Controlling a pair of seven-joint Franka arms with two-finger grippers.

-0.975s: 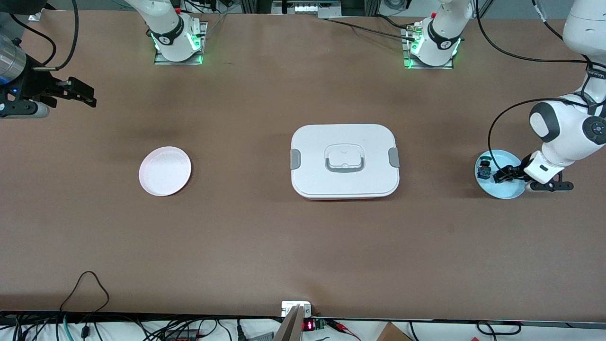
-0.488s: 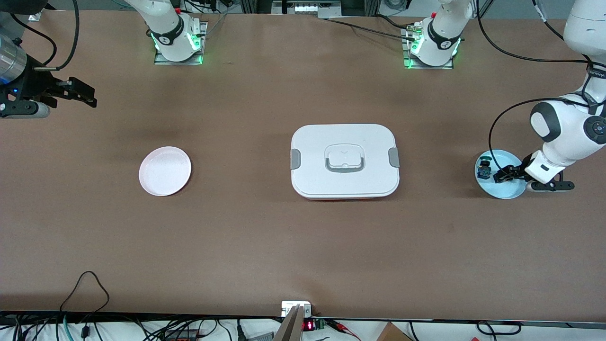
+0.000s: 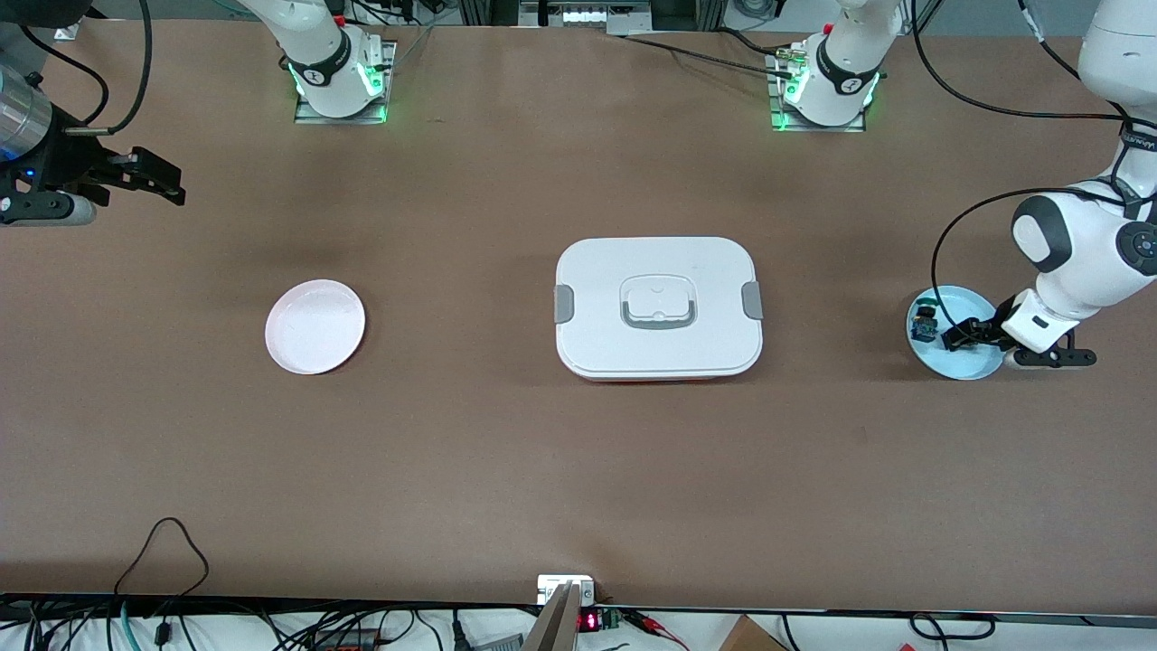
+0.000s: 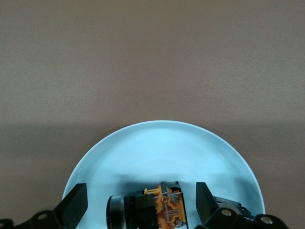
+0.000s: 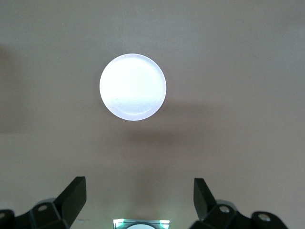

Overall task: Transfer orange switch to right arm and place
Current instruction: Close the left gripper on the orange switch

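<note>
A brown table (image 3: 506, 452) fills the front view, with cables along its near edge. At about nine o'clock in that view the right gripper (image 3: 167, 185) waits in the air over the table at the right arm's end, its fingers (image 5: 71, 198) spread apart and holding nothing. A white plate (image 3: 315, 326) lies on the table toward that end. At the centre sits a white lidded box (image 3: 658, 307) with grey latches. At about three o'clock, at the left arm's end, lies a light blue plate (image 3: 967, 366). The left gripper (image 3: 956, 334) is low over it, fingers (image 4: 74, 210) apart on either side of the orange switch (image 4: 162, 210), which lies on the blue plate between them, not clamped.
</note>
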